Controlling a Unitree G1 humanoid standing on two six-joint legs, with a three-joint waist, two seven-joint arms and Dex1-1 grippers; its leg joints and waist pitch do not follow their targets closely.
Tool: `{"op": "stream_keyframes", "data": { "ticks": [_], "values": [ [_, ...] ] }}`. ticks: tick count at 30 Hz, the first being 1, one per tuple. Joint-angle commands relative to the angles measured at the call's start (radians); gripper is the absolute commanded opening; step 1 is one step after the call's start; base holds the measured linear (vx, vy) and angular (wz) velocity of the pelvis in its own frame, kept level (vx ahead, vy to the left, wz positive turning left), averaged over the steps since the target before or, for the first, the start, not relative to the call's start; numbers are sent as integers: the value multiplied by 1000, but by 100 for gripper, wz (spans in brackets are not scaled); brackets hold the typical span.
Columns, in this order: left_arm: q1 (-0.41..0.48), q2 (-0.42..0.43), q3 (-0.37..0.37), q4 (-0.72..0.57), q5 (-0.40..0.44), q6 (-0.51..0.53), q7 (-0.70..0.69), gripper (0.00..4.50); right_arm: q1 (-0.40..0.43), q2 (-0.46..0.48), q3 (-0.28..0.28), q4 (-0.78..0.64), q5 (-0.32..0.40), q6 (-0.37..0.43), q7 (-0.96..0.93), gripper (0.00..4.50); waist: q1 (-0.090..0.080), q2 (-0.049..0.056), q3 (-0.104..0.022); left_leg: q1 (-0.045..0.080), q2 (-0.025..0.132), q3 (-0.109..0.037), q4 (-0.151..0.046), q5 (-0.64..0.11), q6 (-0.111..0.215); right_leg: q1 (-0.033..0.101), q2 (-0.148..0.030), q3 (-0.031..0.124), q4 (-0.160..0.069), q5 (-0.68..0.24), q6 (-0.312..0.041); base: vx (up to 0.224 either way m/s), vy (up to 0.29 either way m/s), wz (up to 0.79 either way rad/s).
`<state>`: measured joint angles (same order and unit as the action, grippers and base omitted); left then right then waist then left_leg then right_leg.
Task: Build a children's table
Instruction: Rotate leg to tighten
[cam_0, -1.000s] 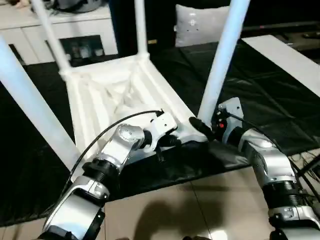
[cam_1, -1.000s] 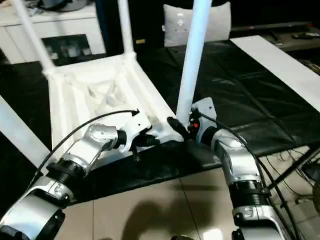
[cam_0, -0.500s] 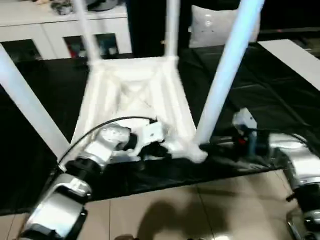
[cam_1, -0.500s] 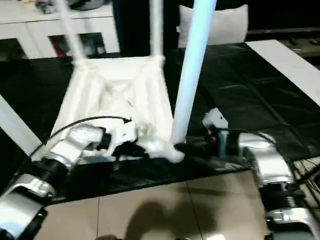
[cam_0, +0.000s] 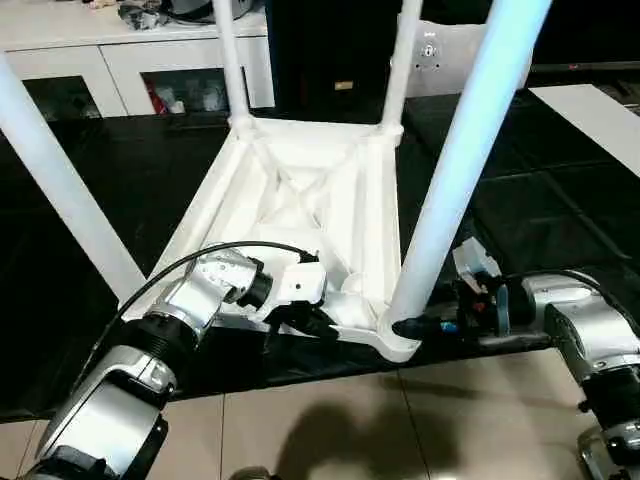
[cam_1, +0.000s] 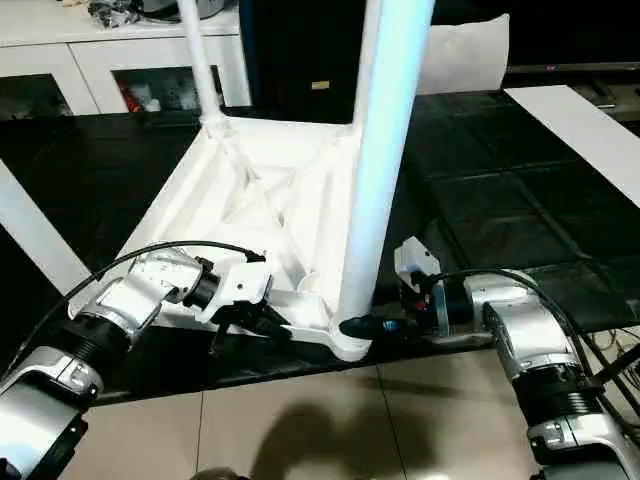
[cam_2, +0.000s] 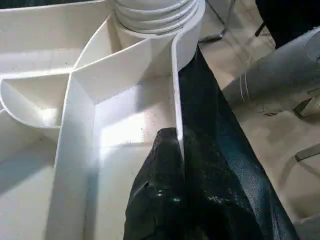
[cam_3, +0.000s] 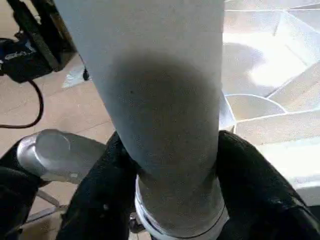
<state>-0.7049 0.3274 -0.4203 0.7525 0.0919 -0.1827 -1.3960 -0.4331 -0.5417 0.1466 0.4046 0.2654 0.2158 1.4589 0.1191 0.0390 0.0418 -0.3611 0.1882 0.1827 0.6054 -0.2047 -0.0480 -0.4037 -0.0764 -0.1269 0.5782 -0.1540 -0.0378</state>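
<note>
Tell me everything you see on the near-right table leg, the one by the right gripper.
The near-right leg is a long, smooth white plastic tube, standing upright and leaning slightly, its ridged base seated in the round corner socket of the upturned tabletop. The right gripper has a black finger on each side of its base.

- A white cabinet (cam_0: 110, 70) with dark glass doors stands at eleven o'clock.
- A white cushion (cam_1: 465, 55) sits at one o'clock.
- A black sheet over the work table covers the middle.
- Beige floor tiles (cam_0: 330, 420) lie at six o'clock.
</note>
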Motion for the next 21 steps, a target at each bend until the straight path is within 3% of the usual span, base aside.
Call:
{"op": "stream_keyframes", "data": {
  "ticks": [1, 2, 3, 4, 6, 9, 10, 12, 15, 18, 19, 21],
  "values": [
    [-2, -12, -41, -4, 14, -11, -49, 0, -9, -2, 5, -14, 30, 26, 32, 202, -4, -11, -72, 7, 52, -17, -62, -114, 98, 64, -83, 58, -65, -272, -156, 0, 0, 0],
    [-1, -13, -38, -5, 10, -4, -49, 0, -7, -1, 3, -17, 34, 29, 31, 201, -4, -11, -72, 7, 52, -17, -62, -114, 98, 64, -83, 58, -65, -272, -156, 0, 0, 0],
    [6, -31, -2, -25, -18, 89, -3, 0, 9, 16, -19, -55, 41, 70, -38, 201, -6, -11, -71, 7, 52, -15, -63, -108, 95, 65, -81, 59, -65, -269, -157, 0, 0, 0],
    [6, -32, -1, -25, -18, 92, 0, 0, 9, 18, -20, -55, 40, 72, -42, 201, -3, -10, -71, 7, 52, -17, -63, -106, 95, 64, -83, 59, -64, -268, -158, 0, 0, 0],
    [7, -63, 36, -45, -25, 193, 103, 0, 7, 76, -46, -63, -7, 115, -234, 201, -7, -10, -68, 9, 50, -17, -64, -123, 86, 63, -82, 57, -70, -306, -149, 0, 0, 0],
    [12, -92, 56, -65, -31, 250, 166, 0, -9, 132, -70, -45, -42, 147, -399, 200, -29, -13, -59, 12, 37, -18, -68, -168, 45, 64, -82, 46, -95, -480, -86, 0, 0, 0],
    [15, -116, 65, -78, -31, 283, 208, 0, -22, 170, -86, -31, -63, 175, -504, 199, -35, -13, -57, 12, 37, -19, -69, -175, 42, 63, -81, 44, -98, -495, -78, 0, 0, 0],
    [17, -150, 76, -95, -32, 328, 265, 0, -38, 220, -104, -13, -93, 196, -635, 198, -68, -13, -57, 8, 33, -25, -69, -197, 25, 64, -79, 37, -104, -523, -59, 0, 0, 0],
    [10, -189, 89, -98, -21, 365, 347, 0, -60, 268, -141, 13, -102, 221, -763, 198, -94, -11, -58, 9, 21, -21, -60, -197, 42, 61, -75, 34, -116, -549, -48, 0, 0, 0],
    [1, -235, 107, -99, -12, 407, 443, 0, -76, 314, -164, 20, -116, 235, -873, 198, -105, -8, -59, 9, 21, -20, -59, -189, 56, 56, -70, 35, -116, -518, -59, 0, 0, 0],
    [-4, -259, 115, -95, -6, 418, 496, 0, -79, 335, -175, 21, -121, 221, -916, 232, -108, -12, -62, 4, 22, -21, -61, -176, 70, 61, -69, 36, -110, -485, -66, 0, 0, 0],
    [-10, -270, 112, -82, 7, 400, 530, 0, -77, 343, -180, 23, -117, 183, -918, 266, -107, -9, -65, 5, 26, -21, -61, -169, 80, 61, -72, 40, -106, -456, -75, 0, 0, 0]
  ]
}}
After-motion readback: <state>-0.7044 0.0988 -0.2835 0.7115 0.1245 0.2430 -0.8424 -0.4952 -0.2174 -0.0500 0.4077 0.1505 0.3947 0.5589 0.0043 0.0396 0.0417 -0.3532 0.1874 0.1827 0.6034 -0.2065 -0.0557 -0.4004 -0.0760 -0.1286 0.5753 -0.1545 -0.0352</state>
